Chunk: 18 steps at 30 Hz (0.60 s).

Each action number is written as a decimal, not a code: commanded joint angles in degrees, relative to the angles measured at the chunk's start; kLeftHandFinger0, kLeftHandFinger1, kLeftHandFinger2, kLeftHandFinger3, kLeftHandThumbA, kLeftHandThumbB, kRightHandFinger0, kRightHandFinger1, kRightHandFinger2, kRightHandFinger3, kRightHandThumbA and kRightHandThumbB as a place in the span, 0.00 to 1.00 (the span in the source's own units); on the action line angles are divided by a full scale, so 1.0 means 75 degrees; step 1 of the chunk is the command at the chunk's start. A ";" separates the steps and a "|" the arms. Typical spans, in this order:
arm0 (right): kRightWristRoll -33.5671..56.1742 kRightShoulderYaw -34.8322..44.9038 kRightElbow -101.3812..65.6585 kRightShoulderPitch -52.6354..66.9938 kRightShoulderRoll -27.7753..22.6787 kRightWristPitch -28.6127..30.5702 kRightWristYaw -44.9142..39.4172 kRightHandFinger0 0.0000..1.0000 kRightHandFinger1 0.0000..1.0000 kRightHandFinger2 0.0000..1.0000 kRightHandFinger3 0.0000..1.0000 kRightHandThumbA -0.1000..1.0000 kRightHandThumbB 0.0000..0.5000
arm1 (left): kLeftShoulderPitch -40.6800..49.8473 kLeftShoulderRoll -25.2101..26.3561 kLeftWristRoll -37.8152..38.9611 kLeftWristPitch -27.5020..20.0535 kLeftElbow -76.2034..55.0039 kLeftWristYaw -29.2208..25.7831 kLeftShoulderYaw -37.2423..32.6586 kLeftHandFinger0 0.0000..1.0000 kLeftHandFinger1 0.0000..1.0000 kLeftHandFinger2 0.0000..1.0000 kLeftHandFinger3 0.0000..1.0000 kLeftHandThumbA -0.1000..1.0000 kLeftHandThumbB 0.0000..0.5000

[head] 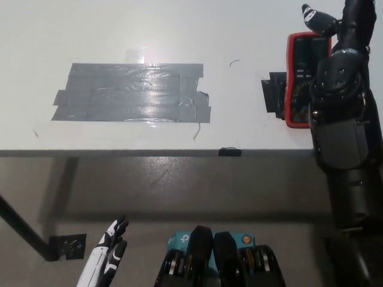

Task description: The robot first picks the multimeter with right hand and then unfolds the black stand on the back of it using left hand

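Note:
The red multimeter (301, 78) lies flat on the white table (239, 36) at the far right, face up with its dark front showing. My black right forearm (341, 101) covers its right side. My right hand (338, 18) is past the meter's far end at the top edge, partly cut off. One fingertip (311, 14) sticks out to the left, and the hand holds nothing. My white left hand (108, 258) rests low at the bottom left, below the table, fingers apart and empty. The stand on the meter's back is hidden.
A big patch of grey tape (131, 92) lies on the table's left half. A black tape piece (274, 95) sits against the meter's left side. The table's front edge (149, 153) crosses the picture, with floor below and a dark tape square (66, 246) there.

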State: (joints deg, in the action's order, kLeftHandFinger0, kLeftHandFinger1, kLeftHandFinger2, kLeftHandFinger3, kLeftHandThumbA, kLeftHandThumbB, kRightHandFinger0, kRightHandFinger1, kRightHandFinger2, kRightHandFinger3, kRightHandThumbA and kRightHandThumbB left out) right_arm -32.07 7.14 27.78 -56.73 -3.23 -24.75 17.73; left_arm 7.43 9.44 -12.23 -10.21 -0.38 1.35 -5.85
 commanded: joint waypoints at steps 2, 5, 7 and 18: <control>0.0394 -0.0105 0.0340 -0.0651 -0.0292 -0.0218 -0.0140 1.00 1.00 1.00 1.00 0.85 1.00 | -0.0128 0.0081 -0.0060 -0.0183 -0.0103 0.0099 -0.0050 1.00 1.00 1.00 1.00 1.00 0.37; 0.0543 -0.0135 0.0503 -0.0678 -0.0301 -0.0125 -0.0130 1.00 1.00 1.00 1.00 0.84 1.00 | -0.0140 0.0099 -0.0101 -0.0214 -0.0074 0.0095 -0.0058 1.00 1.00 1.00 1.00 1.00 0.34; 0.0463 -0.0263 0.0635 -0.0723 -0.0328 -0.0220 -0.0088 1.00 1.00 1.00 1.00 0.87 1.00 | -0.0131 0.0094 -0.0114 -0.0205 -0.0077 0.0084 -0.0059 1.00 1.00 1.00 1.00 1.00 0.33; 0.0717 -0.0417 0.1887 -0.1128 -0.0640 0.0149 0.0231 1.00 1.00 1.00 1.00 0.83 1.00 | -0.0183 0.0145 -0.0053 -0.0240 -0.0095 0.0123 -0.0047 1.00 1.00 1.00 1.00 1.00 0.33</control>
State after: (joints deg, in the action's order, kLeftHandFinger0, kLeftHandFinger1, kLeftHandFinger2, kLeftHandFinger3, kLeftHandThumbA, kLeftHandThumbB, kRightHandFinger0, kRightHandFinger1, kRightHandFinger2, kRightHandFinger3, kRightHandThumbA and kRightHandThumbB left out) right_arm -28.16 4.78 42.16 -60.48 -6.53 -25.48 17.68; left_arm 6.63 9.48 -12.52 -10.31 -0.14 1.54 -6.17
